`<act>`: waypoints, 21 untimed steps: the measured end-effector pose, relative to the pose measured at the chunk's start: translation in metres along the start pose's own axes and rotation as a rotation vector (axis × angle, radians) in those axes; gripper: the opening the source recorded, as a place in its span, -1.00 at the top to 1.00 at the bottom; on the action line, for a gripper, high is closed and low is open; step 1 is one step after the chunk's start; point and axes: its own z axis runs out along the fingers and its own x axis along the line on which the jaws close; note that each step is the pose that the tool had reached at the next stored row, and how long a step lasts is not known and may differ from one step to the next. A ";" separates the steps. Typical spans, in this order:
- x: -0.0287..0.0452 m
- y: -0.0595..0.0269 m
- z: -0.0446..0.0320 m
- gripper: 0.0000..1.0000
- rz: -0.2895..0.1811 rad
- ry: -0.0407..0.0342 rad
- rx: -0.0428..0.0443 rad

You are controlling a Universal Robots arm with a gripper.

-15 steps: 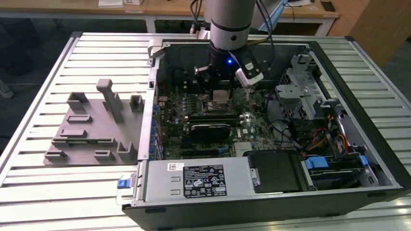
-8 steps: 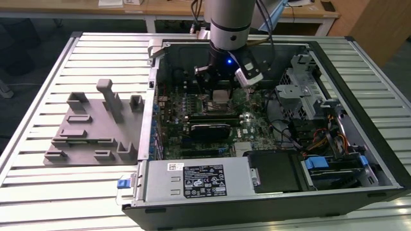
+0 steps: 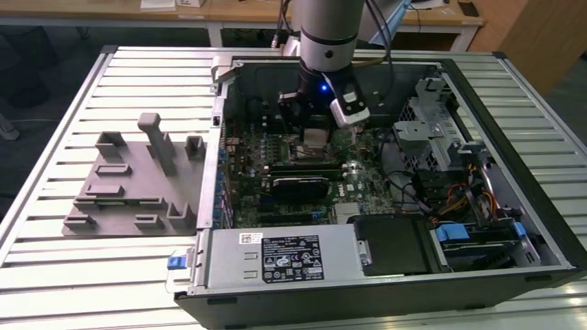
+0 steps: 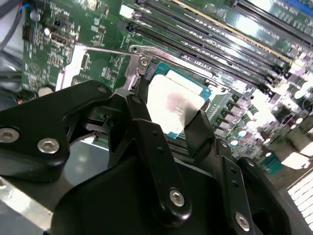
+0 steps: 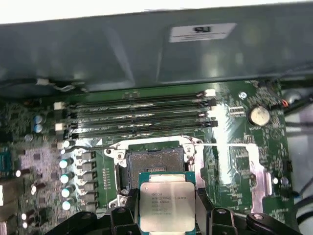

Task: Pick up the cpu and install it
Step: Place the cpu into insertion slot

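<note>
1. The gripper [image 5: 166, 214] is closed on the cpu [image 5: 167, 203], with one finger at each side edge.
2. In the exterior view this is in the upper middle of the frame, inside the computer case [image 3: 385, 292].
3. The cpu hangs close to the open socket [image 5: 154, 164] and is not seated.
4. My judgement of the risk: a tilted or shifted descent may bend the socket contacts.

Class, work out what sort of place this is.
Likely a robotics lab or workshop: an open computer case sits on a slatted metal table, the gripper holds the cpu above its motherboard, and wooden desks stand behind.
</note>
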 end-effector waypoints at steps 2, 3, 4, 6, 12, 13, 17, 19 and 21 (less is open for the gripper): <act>0.0000 0.0000 0.0000 -0.08 0.036 -0.0020 0.0007; 0.0000 0.0000 0.0000 -0.08 0.054 -0.0029 0.0010; 0.0000 0.0000 0.0000 -0.08 0.072 -0.0039 0.0015; 0.0000 0.0000 0.0000 -0.08 0.108 -0.0058 0.0022; 0.0000 0.0000 0.0000 -0.08 0.207 -0.0111 0.0043; 0.0000 0.0000 0.0000 -0.08 0.222 -0.0119 0.0046; 0.0000 0.0000 0.0000 -0.08 0.281 -0.0151 0.0058; 0.0000 0.0000 0.0001 -0.08 0.311 -0.0167 0.0064; 0.0000 0.0000 0.0001 -0.08 0.340 -0.0183 0.0071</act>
